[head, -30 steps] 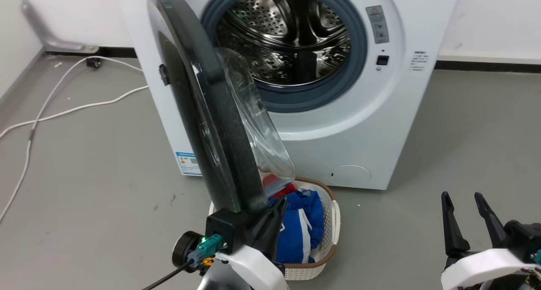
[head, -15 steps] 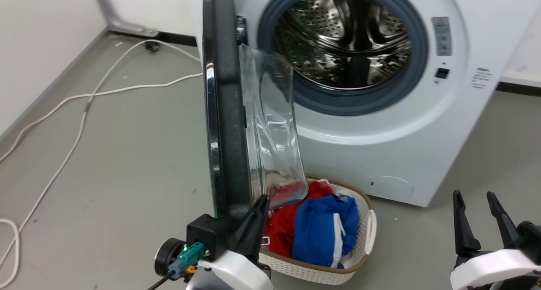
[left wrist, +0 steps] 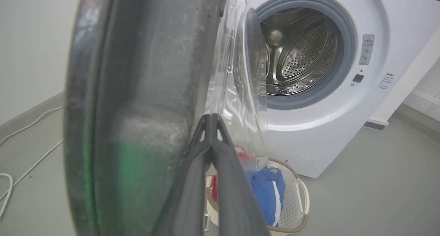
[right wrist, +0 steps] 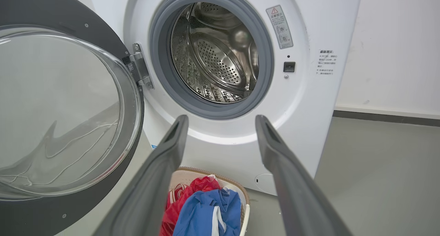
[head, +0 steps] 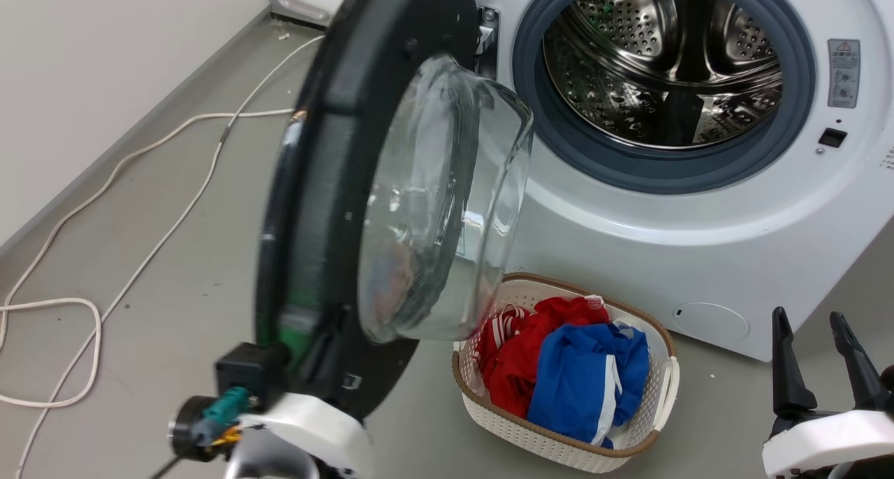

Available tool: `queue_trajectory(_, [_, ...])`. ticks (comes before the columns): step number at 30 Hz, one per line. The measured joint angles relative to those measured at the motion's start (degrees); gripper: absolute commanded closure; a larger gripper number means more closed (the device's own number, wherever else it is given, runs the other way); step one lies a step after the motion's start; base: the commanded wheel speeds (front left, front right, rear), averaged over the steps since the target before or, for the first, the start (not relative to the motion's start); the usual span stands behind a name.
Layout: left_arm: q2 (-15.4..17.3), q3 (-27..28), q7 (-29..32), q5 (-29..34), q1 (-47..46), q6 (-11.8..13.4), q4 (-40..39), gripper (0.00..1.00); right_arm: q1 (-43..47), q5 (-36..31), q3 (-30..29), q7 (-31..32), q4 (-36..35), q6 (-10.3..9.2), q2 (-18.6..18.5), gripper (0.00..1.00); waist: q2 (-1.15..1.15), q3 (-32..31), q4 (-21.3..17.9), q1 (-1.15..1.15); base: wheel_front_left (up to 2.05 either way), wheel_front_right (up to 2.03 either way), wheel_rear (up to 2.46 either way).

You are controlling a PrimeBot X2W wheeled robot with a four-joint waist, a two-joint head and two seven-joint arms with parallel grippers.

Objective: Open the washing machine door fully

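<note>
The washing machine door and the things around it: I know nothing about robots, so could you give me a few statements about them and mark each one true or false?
1. The washing machine door stands open, clear of the drum opening. True.
2. The drum is packed with laundry. False: what shows of it is bare metal.
3. The laundry basket on the floor holds red and blue clothes. True.
4. The right gripper grips the door. False: it is open, off to the side and holds nothing.
5. The left gripper has its two fingers closed together, close by the door's inner side. True.
</note>
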Motion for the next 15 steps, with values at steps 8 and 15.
queue_trajectory(8, [3.3, 9.3, -3.0, -4.2, -0.2, 1.1, 3.6, 1.0, -0.1, -0.6, 0.9, 0.6, -1.8, 0.01, 0.0, 0.0, 0.0, 1.8, -0.4, 0.0, 0.0, 0.0, 0.0])
queue_trajectory(15, [6.4, 16.9, -6.6, -8.0, -2.2, 0.2, 9.3, 1.0, -0.7, -1.9, 1.4, 2.1, -5.4, 0.0, 0.0, 0.0, 0.0, 4.6, -1.8, 0.0, 0.0, 0.0, 0.0])
